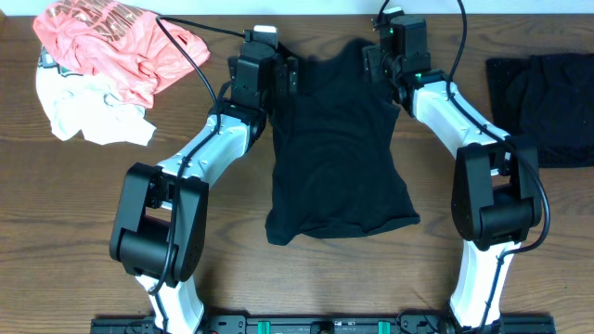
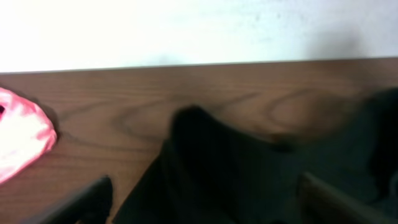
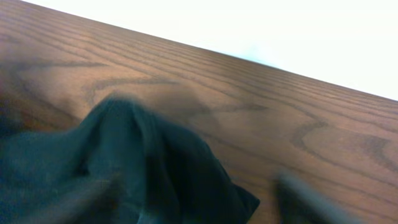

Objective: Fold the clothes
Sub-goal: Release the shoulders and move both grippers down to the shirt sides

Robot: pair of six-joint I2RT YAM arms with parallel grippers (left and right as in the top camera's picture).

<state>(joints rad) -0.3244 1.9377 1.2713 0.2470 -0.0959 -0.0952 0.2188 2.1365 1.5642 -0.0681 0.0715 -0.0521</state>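
1. Nearest: both arm bases and elbows, one on either side of the hem of the black garment [image 1: 339, 158].
2. Black garment: spread open on the table [image 1: 74, 213], hem toward the bases, shoulders toward the far edge. Hem slightly rumpled. No fold visible in it yet.
3. Left gripper [image 1: 278, 72]: at the garment's left shoulder. Fingers [image 2: 87, 202] wide apart in the left wrist view, cloth lying loose between them, nothing pinched.
4. Right gripper [image 1: 385, 60]: at the garment's right shoulder. Right wrist view blurred, yet fingers [image 3: 305, 199] read as apart, a raised ridge of cloth between them, nothing clamped.
5. Right of the garment, well apart: folded black garments [image 1: 548, 102], judged finished.
6. Far left of the garment: coral-pink shirt [image 1: 111, 42], crumpled, lying partly over a white garment [image 1: 88, 111]. Both unfolded.
7. Progress, as a judgement: partway. Current piece flattened only, with its side folds and halving left to do, then the two crumpled pieces.
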